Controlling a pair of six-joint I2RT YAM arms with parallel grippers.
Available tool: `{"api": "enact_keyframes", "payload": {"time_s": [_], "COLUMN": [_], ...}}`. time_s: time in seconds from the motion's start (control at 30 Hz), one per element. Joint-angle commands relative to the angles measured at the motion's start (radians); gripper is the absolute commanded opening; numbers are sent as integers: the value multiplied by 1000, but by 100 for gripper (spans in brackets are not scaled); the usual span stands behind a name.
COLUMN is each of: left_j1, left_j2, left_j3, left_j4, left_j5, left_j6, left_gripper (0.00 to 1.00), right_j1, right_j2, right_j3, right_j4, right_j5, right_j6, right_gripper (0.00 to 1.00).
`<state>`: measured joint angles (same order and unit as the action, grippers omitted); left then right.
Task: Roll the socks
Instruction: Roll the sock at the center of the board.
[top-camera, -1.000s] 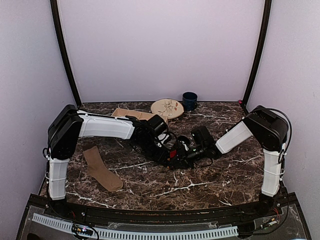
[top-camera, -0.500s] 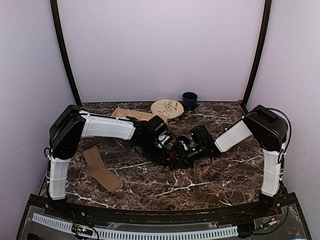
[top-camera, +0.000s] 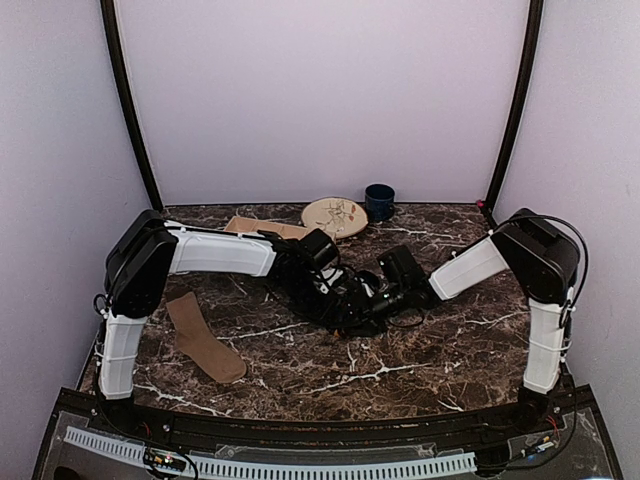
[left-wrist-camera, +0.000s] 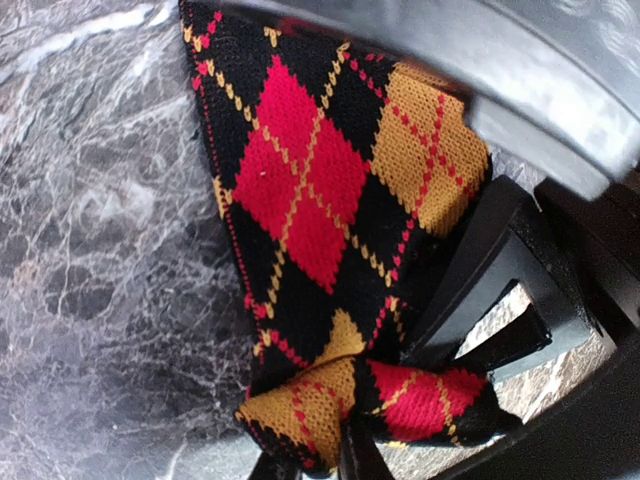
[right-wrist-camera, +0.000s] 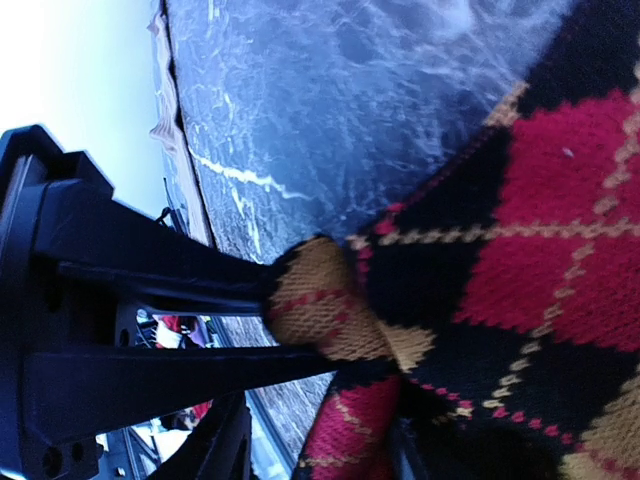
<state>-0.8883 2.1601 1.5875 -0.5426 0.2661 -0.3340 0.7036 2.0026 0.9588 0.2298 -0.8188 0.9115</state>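
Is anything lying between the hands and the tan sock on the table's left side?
Nothing visible: only bare table lies between the tan sock and the left hand and right hand, both at the argyle sock.

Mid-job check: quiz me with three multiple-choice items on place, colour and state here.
1. The tan sock lies: A against the back wall, B on the table's front left, C under the right arm.
2. The cup is: A red, B white, C blue.
3. The left gripper is: A wide open, B shut on the patterned sock, C out of view.
Answers: B, it lies flat front left; C, dark blue beside the plate; B, its fingers pinch a folded corner.
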Motion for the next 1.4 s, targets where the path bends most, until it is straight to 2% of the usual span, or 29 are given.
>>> {"api": "enact_keyframes", "payload": {"time_s": [0.0,0.13,0.97,1.2,1.37], "left_j1": [-9,-9,-5,-2,3], "left_j2": [68,75,113,119,133], "left_j3": [-4,3,67,86,118], "left_j4": [-41,-41,-79,-97,-127], "left_j5": [-7,1,15,27,48], "left_j6": [-3,-6,-20,-14,6], "left_gripper": [14,14,14,14,14], "right_j1": [8,-2,-54,-54,-17], "right_j2": [-18,-57,-265,-436,-586], "right_j3": [-9,-45,-222,-230,-248], "right_j4": [-155,-159,-33,-189,-273], "right_j5": [128,161,181,372,626], "right_j6": [-86,-105,-125,-316,-452], "right_gripper": [44,48,49,49,47]}}
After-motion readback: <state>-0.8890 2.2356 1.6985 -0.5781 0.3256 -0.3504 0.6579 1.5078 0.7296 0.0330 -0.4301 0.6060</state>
